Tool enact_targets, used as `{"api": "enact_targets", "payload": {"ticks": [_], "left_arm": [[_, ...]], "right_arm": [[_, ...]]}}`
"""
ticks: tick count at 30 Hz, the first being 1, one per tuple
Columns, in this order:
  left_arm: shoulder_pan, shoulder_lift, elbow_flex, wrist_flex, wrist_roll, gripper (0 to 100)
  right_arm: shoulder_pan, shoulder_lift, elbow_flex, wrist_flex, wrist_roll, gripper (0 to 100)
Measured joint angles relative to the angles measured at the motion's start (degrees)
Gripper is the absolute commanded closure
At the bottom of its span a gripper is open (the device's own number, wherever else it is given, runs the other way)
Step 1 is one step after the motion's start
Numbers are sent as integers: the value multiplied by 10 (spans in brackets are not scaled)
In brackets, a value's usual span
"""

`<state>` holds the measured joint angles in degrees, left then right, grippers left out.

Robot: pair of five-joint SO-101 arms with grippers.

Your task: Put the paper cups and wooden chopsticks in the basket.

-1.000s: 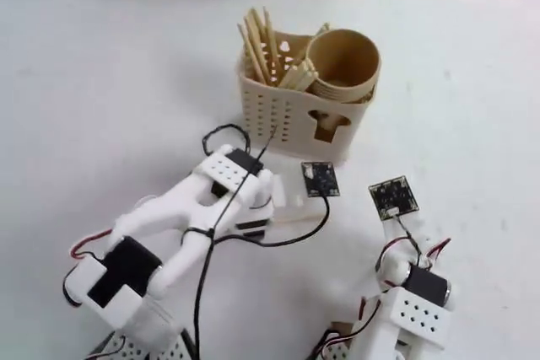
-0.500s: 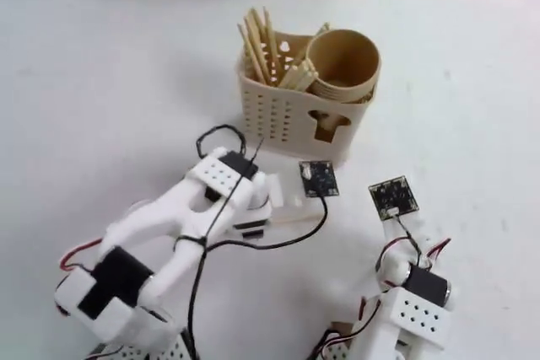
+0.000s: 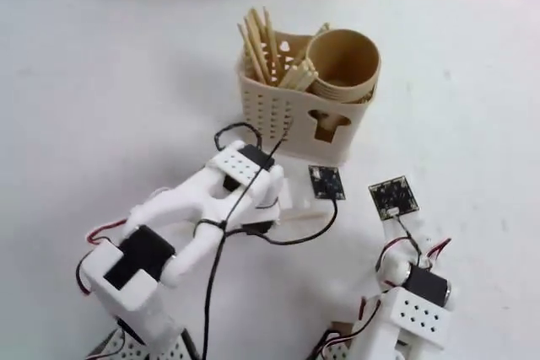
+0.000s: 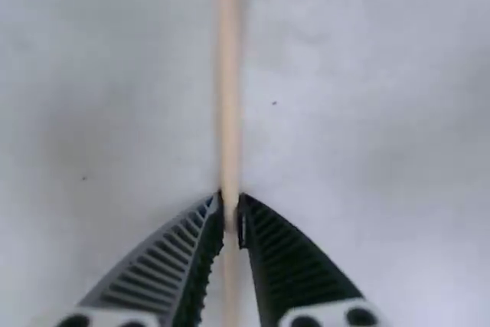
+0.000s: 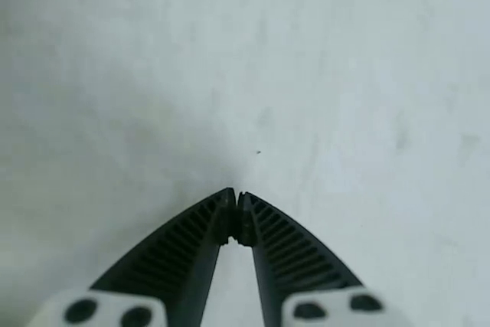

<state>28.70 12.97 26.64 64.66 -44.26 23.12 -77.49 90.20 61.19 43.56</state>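
White smooth table [image 3: 101,82] lies under both arms. The left gripper [image 4: 230,206] has ribbed black fingers [image 4: 191,250] that pinch a thin, round, pale wooden chopstick [image 4: 228,74]. It runs straight out past the fingertips, with plain table on both sides. The right gripper [image 5: 235,198] has its fingers pressed together. Beyond the left fingertips stands a cream plastic basket [image 3: 287,120] full of small holes. It holds stacked tan paper cups [image 3: 344,61] and more wooden sticks [image 3: 261,40], tilted.

blurred chopstick [image 4: 228,74] cut off past the left gripper [image 4: 231,208], paper cups [image 3: 344,61] half hidden behind the basket [image 3: 287,115] wall
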Motion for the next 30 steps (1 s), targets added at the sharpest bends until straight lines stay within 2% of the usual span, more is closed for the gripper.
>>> {"api": "enact_targets", "payload": {"ticks": [8, 20, 25, 30], "left_arm": [[-18, -47, -10, 71, -2, 977], [-40, -411, -10, 290, -2, 977], [-40, -538, -38, 288, 5, 977], [-40, -575, -140, 197, 102, 977]], "right_arm": [[0, 0, 0, 0, 0, 981], [0, 0, 0, 0, 0, 981], [0, 0, 0, 0, 0, 981], [0, 0, 0, 0, 0, 981]]}}
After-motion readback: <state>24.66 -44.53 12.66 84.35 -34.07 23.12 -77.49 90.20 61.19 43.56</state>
